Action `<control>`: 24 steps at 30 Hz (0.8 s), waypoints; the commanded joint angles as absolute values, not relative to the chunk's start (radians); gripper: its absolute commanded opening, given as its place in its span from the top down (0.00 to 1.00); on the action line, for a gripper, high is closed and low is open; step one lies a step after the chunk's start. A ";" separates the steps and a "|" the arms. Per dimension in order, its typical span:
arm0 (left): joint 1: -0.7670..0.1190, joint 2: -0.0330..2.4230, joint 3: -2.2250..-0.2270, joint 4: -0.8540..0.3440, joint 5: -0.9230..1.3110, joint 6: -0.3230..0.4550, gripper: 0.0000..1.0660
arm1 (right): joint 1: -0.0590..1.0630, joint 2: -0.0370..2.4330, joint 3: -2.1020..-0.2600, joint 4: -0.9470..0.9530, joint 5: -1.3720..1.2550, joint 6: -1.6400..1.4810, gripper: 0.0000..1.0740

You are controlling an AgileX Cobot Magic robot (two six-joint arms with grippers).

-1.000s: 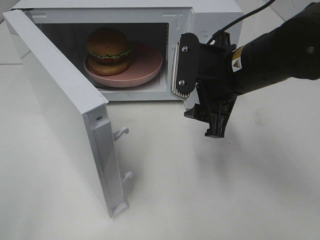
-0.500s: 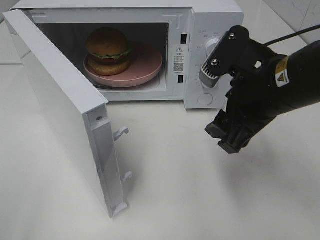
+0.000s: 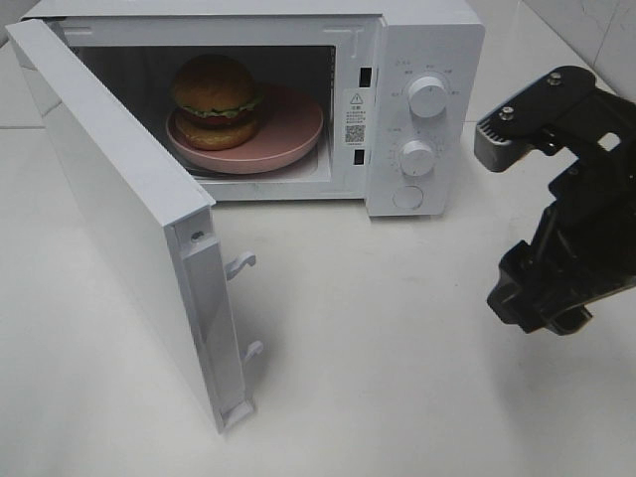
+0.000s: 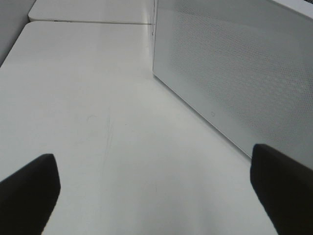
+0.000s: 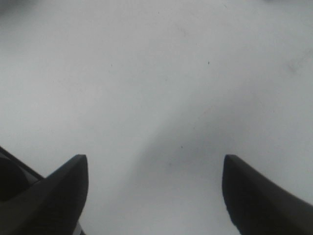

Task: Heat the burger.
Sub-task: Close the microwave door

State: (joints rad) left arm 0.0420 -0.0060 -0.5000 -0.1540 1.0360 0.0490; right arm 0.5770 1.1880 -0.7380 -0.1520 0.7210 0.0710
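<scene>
The right tool (image 3: 547, 316) hangs above the bare tabletop (image 3: 378, 388) with its jaws spread and nothing between them, off to the side of the microwave's (image 3: 427, 40) control panel and well clear of it. The left tool (image 4: 154, 196) is likewise released and empty. Its wrist view shows it low over the tabletop, just beside the dotted outer face of the open door (image 3: 109, 199).

The burger (image 3: 216, 99) is already inside the oven. It stands upright on the pink plate (image 3: 293, 129), set toward the hinge side of the plate rather than at its middle.

Shutting the door looks like the step in hand, and most of the risk lies there:

- **Weak push:** a weak or glancing push from the left tool could leave the latch hooks (image 3: 241, 263) short of their slots. The oven would then probably not start.
- **Hard shove:** too much force could skid the light oven across the smooth tabletop or jolt the tall, off-centre burger over.
- **Dials:** the upper knob (image 3: 427, 96) and lower knob (image 3: 417, 157) are small and sit close together, so the wide-open right tool could slip off one or nudge the wrong one.
</scene>
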 commanded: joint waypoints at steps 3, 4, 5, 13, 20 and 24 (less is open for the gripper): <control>0.040 -0.023 -0.498 -0.150 1.035 0.044 0.08 | 0.573 1.114 -0.733 -0.154 0.855 0.126 0.31; 0.040 -0.023 -0.498 -0.150 1.035 0.044 0.08 | 0.573 1.082 -0.733 -0.154 0.895 0.136 0.31; 0.040 -0.023 -0.498 -0.150 1.035 0.044 0.08 | 0.573 1.082 -0.733 -0.154 0.895 0.136 0.31; 0.040 -0.023 -0.498 -0.150 1.035 0.044 0.08 | 0.573 0.941 -0.733 -0.150 1.017 0.143 0.31; 0.040 -0.023 -0.498 -0.150 1.035 0.044 0.08 | 0.573 0.786 -0.733 -0.148 1.091 0.143 0.31; 0.040 -0.023 -0.498 -0.150 1.035 0.044 0.08 | 0.573 0.719 -0.725 -0.148 1.112 0.143 0.30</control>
